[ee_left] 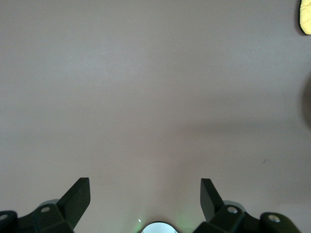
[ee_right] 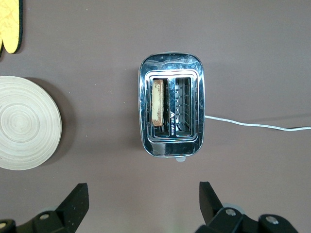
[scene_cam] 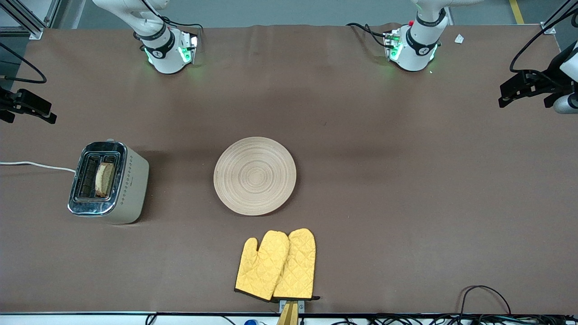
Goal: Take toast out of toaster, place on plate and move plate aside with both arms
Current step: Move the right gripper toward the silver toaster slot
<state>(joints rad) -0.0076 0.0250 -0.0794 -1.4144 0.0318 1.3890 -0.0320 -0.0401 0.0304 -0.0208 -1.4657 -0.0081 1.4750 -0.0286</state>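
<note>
With my right gripper (ee_right: 141, 196) and left gripper (ee_left: 145, 191) both wide (empty), I fear the toast (scene_cam: 104, 179) may jam in the toaster (scene_cam: 109, 182) slot.

toast (ee_right: 158, 103) in toaster (ee_right: 171, 112), plate (ee_right: 26, 122) beside

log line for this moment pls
stage: start | toast: in toaster slot | plate: bare | right gripper: open, over toaster | left gripper: open, over bare table
</note>
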